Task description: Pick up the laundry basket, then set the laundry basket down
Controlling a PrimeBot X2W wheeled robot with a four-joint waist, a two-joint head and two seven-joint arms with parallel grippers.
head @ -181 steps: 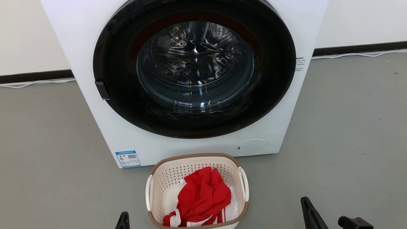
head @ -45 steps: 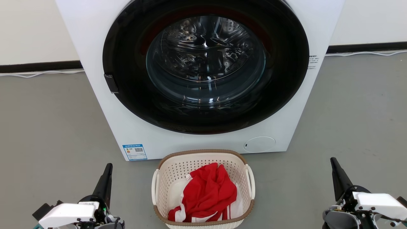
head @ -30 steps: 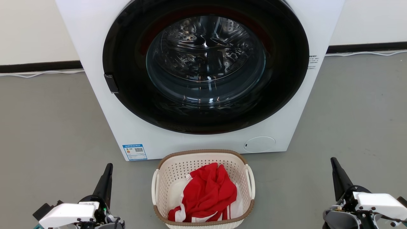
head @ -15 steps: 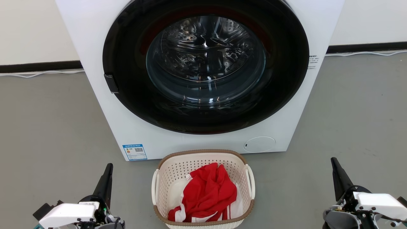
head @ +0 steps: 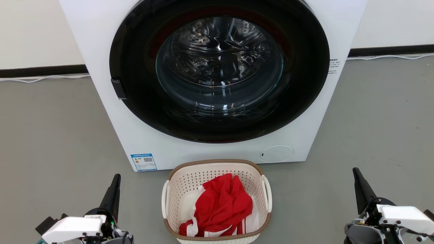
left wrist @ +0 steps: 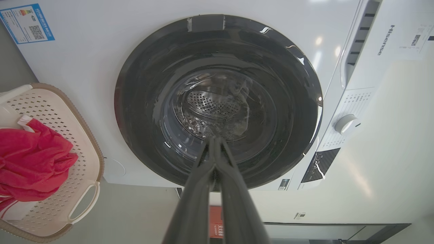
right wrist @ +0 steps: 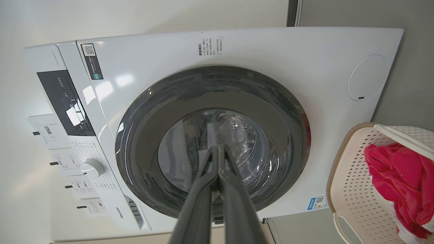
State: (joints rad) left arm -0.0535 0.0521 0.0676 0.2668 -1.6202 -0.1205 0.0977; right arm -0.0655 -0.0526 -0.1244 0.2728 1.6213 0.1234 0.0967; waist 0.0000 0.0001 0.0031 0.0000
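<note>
Both claws are pressed together and empty: the left claw (head: 116, 179) and right claw (head: 356, 174) flank the laundry basket (head: 217, 162), standing on the floor (head: 51, 135) before the washing machine (head: 101, 67). Its long axis runs left to right, handles (head: 165, 200) sideways; the left claw seems nearer.

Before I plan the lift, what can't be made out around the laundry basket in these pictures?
- Head view: near wall of the laundry basket, cut off by the bottom edge.
- Head view: whatever lies under the red garment, hidden by that cloth.
- Left wrist view: laundry basket cut by the left edge; right wrist view: by the right edge.
- Head view: blue label on the washing machine, print too small to read.
</note>
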